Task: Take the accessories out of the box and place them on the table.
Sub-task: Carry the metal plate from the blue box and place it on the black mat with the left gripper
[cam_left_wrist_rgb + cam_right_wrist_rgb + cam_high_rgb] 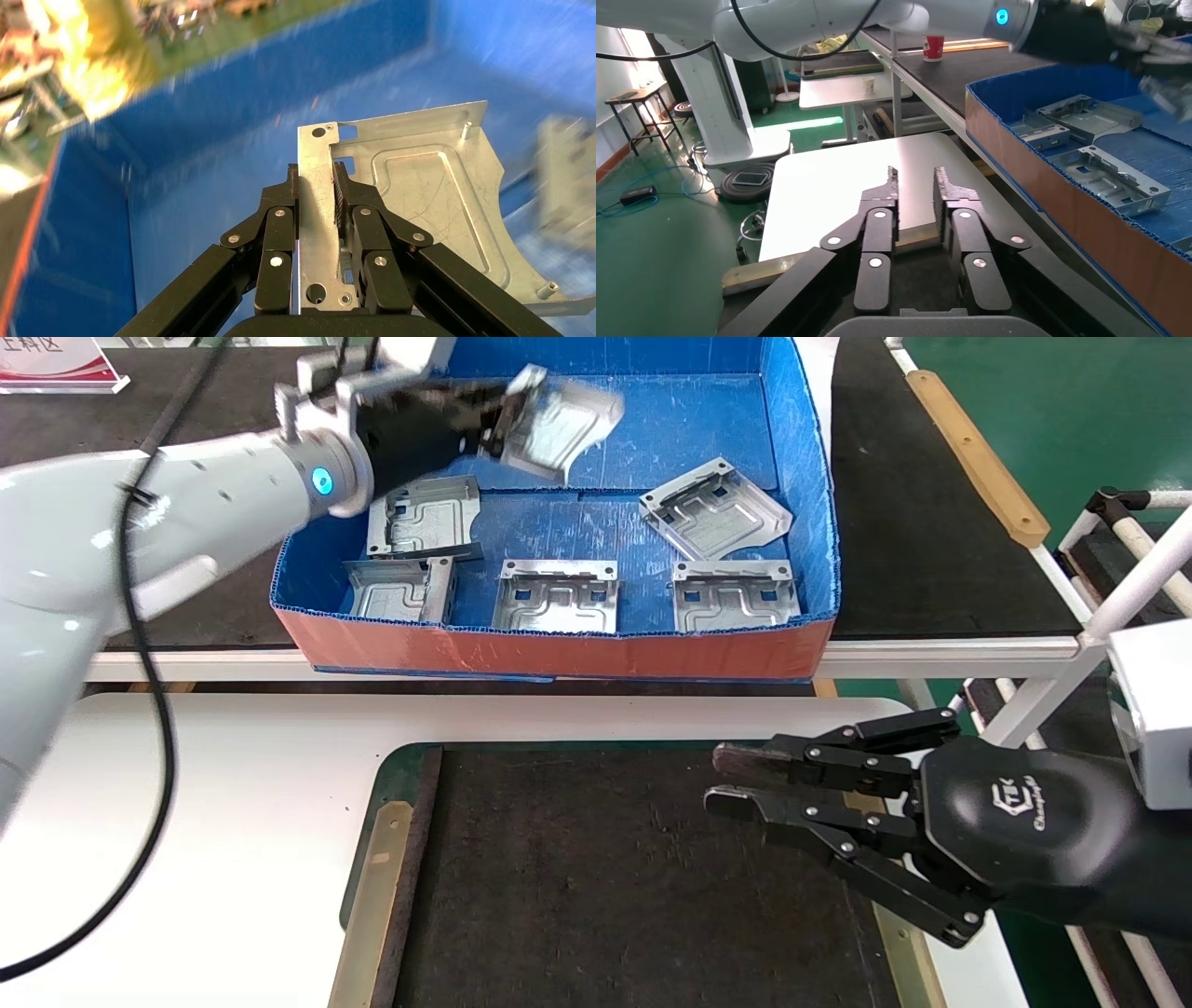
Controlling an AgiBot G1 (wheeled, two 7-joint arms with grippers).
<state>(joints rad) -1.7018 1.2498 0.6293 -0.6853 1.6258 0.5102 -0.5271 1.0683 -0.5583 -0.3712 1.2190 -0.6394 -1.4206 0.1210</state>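
Bracket [415, 203] clamped edgewise in left pincer [318, 184].

The white round-cornered desk [233, 784] fills the near foreground, with a dark felt-like mat [605, 887] set into it inside a green border, and brass-coloured strips [358, 915] along the mat's sides. Behind it stands a black-topped bench [931, 542] with a straight white rim. The box [559, 649], blue inside and orange-red outside, sits directly on that bench, its front wall at the bench's near edge.
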